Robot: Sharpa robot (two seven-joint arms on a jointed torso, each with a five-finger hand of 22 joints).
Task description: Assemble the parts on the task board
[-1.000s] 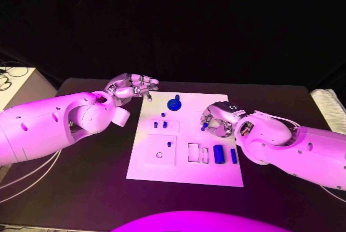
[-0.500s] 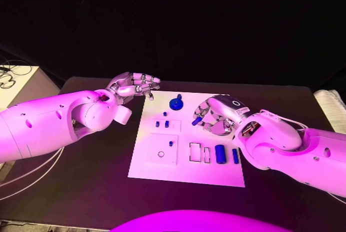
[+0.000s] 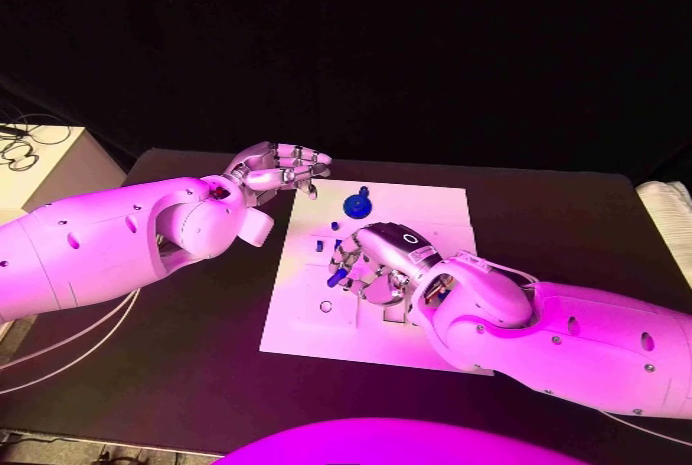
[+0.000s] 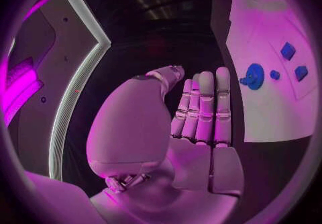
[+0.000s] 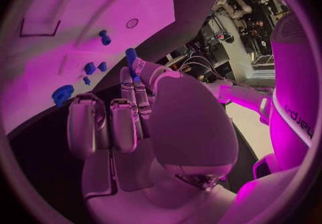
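Task board (image 3: 433,210), a white plate on the black table (image 3: 577,215), lies beneath the right robot hand (image 3: 378,265), which pinches a small blue peg (image 3: 338,277) at its fingertips above the board. The left robot hand (image 3: 274,170) hovers beside the board's far corner, fingers curled in, holding nothing; a round blue knob (image 3: 356,202) stands near it.

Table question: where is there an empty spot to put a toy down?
Bare black table lies left of the task board, below the left arm, and past its far right corner. The board's middle is crowded: the right hand holds a blue part there.
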